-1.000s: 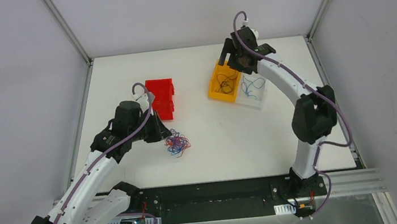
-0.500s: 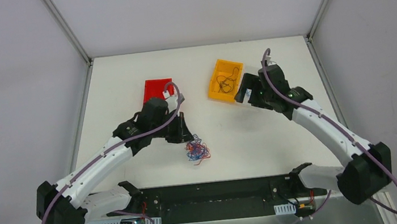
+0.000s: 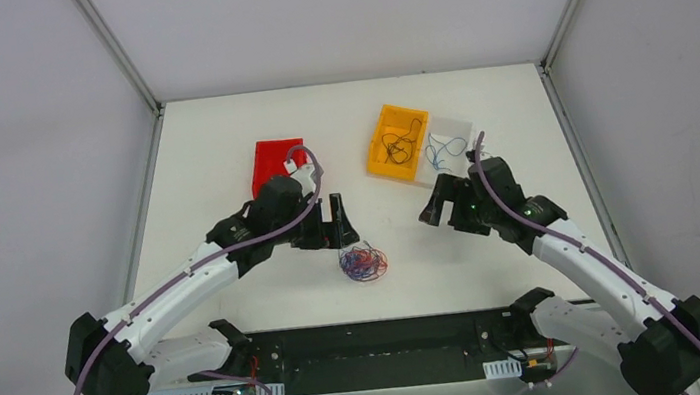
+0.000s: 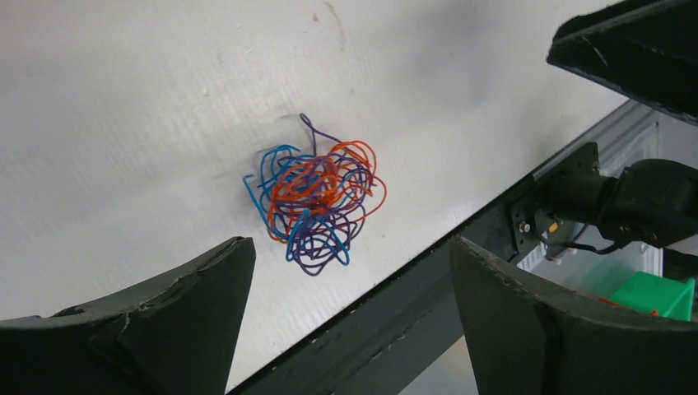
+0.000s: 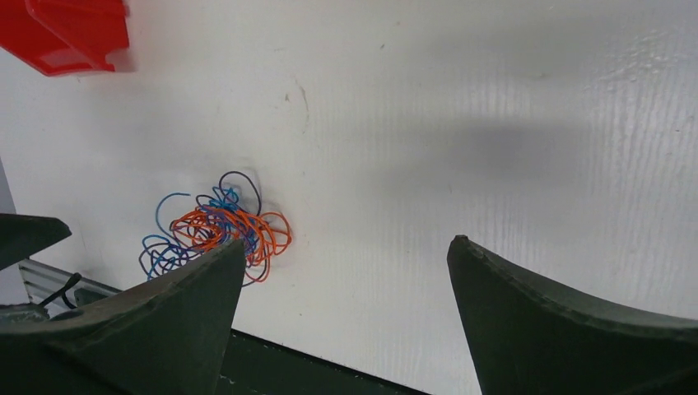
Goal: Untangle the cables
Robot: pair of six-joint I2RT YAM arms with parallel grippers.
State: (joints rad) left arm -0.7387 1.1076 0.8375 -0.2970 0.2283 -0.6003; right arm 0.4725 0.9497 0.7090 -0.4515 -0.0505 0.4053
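Near the front edge of the white tabletop (image 3: 217, 133), seen from above, the cables (image 3: 363, 261) lie in one tight knot of red, blue and purple-dark strands. The left gripper (image 3: 342, 233) hangs just beside the knot on its far-left side, and it does not touch the strands. The right gripper (image 3: 429, 213) is off to the right, apart from the knot. A red bin (image 3: 276, 164) sits behind the left arm. Farther right stand an orange bin (image 3: 397, 139) with dark strands inside and, touching it, a clear bin (image 3: 447, 142) with blue strands.

From the left wrist, the knot rests flat on the tabletop between and beyond the two dark fingers (image 4: 165, 329), which are spread wide and hold nothing. A black rail (image 4: 387, 329) runs along the table edge just past the knot, and a green bin (image 4: 658, 296) shows at the lower right.

From the right wrist, the fingers (image 5: 560, 329) are also spread wide and empty. The knot lies near the left finger's tip, on bare tabletop. A corner of the red bin shows at the upper left, well apart from the knot.
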